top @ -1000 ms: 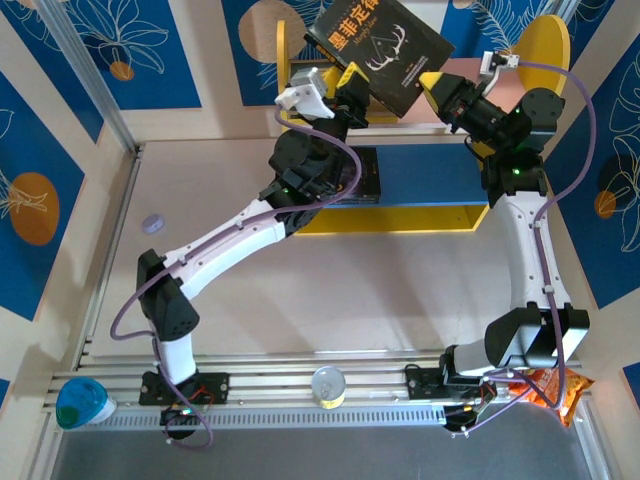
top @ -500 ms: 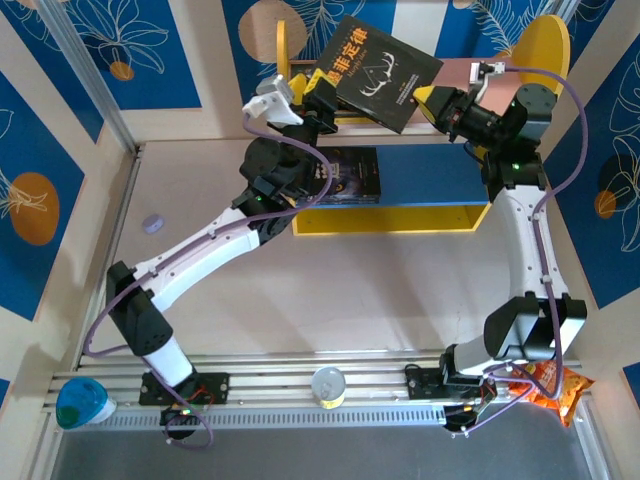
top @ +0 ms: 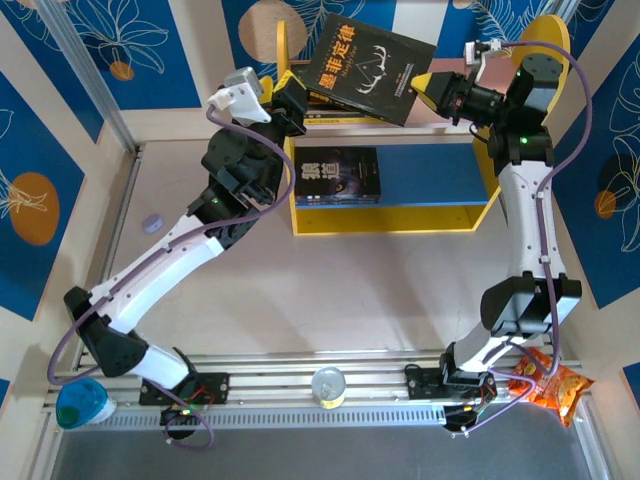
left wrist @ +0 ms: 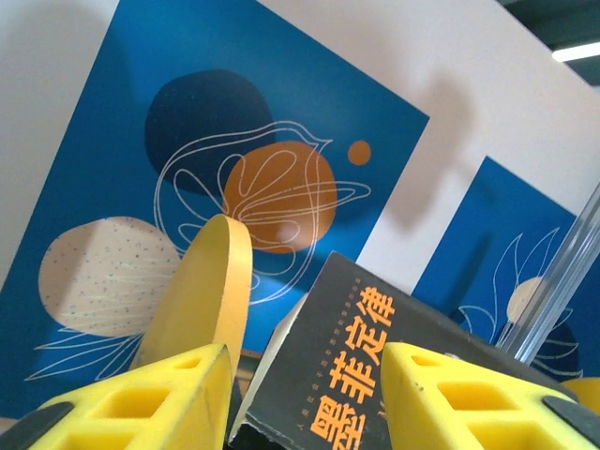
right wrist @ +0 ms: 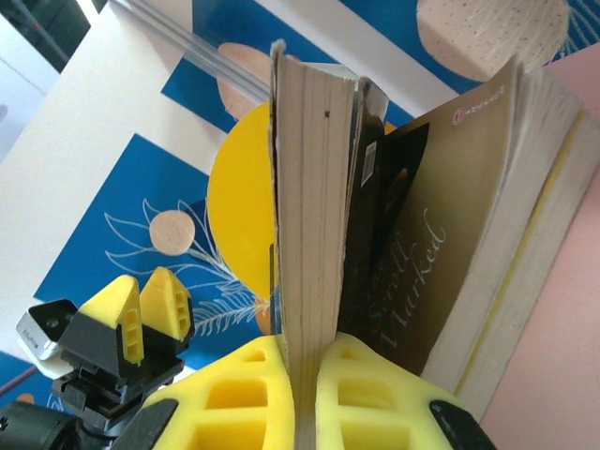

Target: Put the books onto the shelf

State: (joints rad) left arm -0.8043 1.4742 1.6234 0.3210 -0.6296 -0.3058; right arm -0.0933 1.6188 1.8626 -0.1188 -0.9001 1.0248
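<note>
A black book with orange Chinese letters hangs tilted over the shelf's pink upper board. My right gripper is shut on its right edge. In the right wrist view the fingers pinch the page block, and a brown-covered book stands right beside it. My left gripper is at the book's left corner, open. In the left wrist view that corner lies between the spread fingers, with a gap on the left side. A second black book lies on the blue lower tier.
The shelf's yellow side panels rise at left and right, close to both grippers. An orange snack bag lies by the right arm's base. A teal object and a clear round one sit at the near rail.
My left gripper has slid left along the black book, from near its middle to its left corner, and its arm has swung left. The right gripper has lowered the book slightly.
</note>
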